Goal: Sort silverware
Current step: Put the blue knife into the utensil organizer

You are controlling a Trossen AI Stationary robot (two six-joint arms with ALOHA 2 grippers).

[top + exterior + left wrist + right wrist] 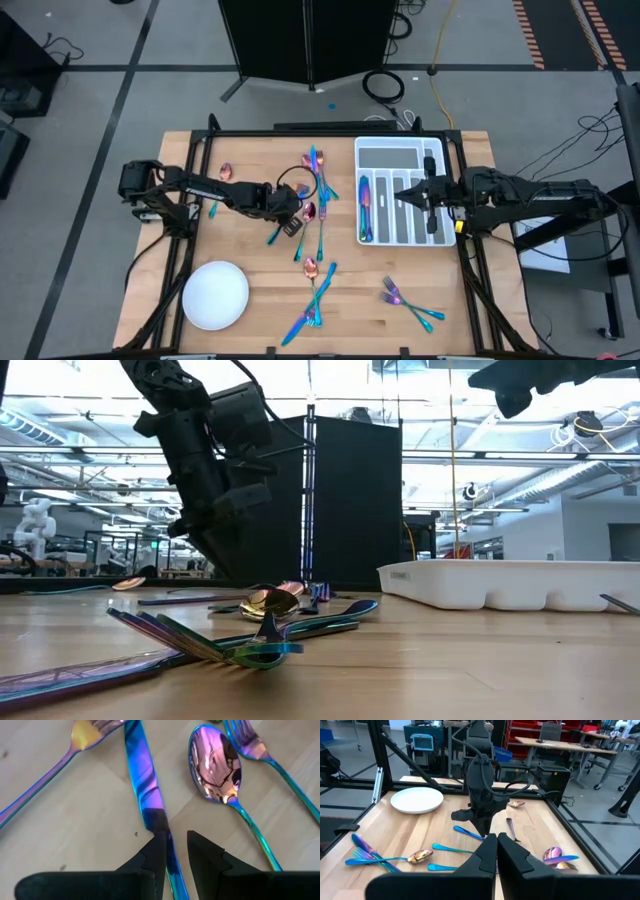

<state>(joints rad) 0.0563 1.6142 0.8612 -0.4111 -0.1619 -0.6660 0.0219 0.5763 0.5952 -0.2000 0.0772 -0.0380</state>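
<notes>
Between the left gripper's [175, 851] fingers [156, 851], near the middle of the bench [250, 330], a blue-purple knife [145, 780] is lying flat on the wood, its shaft running down through the gap. The fingers are standing part-way apart and astride the shaft, one pad touching or almost touching it; whether they are actually gripping it cannot be told. Just beside the fingers a pink-bowled spoon [216, 765] is lying with its teal handle trailing past one fingertip, a fork [250, 742] is lying just beyond the spoon, and on the knife's other side another fork [85, 734] with a gold-tinted head is resting apart from the blade.

Farther from those fingers, the rest of the silverware is lying scattered over the bench: a cluster [318, 172] beside the white divided tray [395, 150], a spoon [226, 171] alone near the left arm, crossed pieces [313, 300] toward the front edge, and a group of forks [400, 297] well apart at the front right. At least two pieces are already lying in the tray's compartment nearest the left gripper.

The round white plate [215, 295] is sitting at the front, well apart from the fingers.

The right gripper [418, 195] is hovering over the tray with its fingers [487, 851] pressed together and carrying nothing.
</notes>
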